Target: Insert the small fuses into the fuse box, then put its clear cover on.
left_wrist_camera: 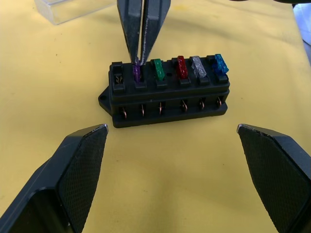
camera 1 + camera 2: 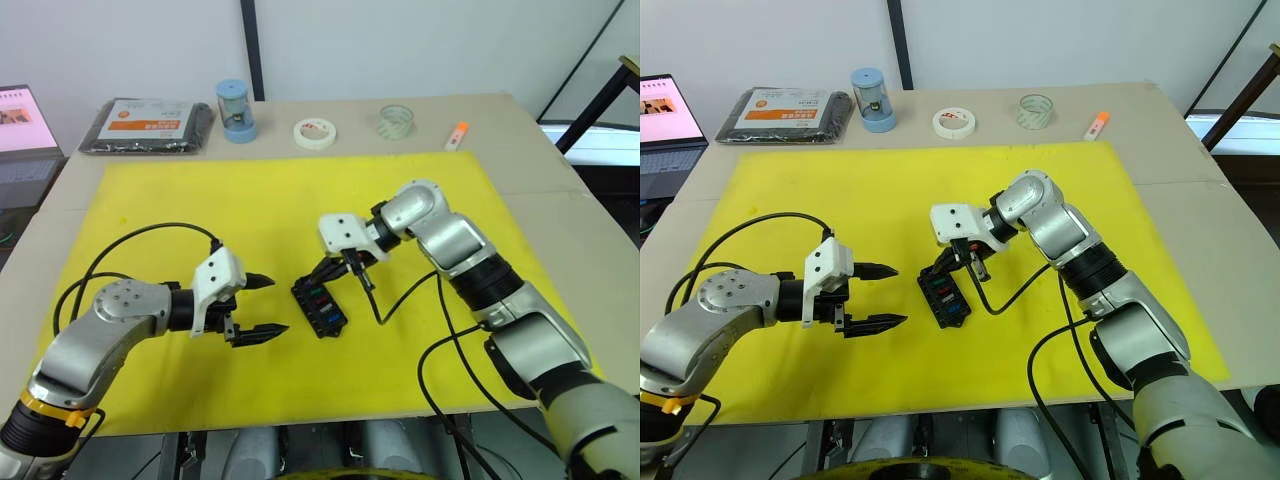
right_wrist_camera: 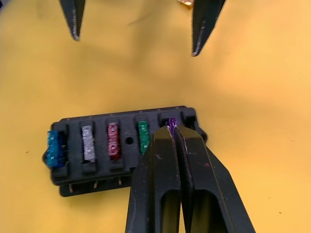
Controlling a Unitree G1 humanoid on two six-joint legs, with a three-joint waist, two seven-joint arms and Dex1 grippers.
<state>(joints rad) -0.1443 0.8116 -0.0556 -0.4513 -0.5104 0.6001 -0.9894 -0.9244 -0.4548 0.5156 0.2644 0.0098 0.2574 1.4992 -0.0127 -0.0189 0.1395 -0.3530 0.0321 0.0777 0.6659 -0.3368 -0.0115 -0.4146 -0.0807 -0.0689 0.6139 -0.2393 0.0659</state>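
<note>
The black fuse box lies on the yellow mat between my two grippers. Its near row holds teal, white, red and green fuses, and the end slot is empty. My right gripper is shut on a purple fuse, which stands in the slot beside the green one. The left gripper hovers open just left of the box, touching nothing. The clear cover lies on the mat beyond the box.
Along the table's back edge sit a black packet with an orange label, a blue cylinder, a white tape roll, a clear tape roll and a small orange item. A laptop stands far left.
</note>
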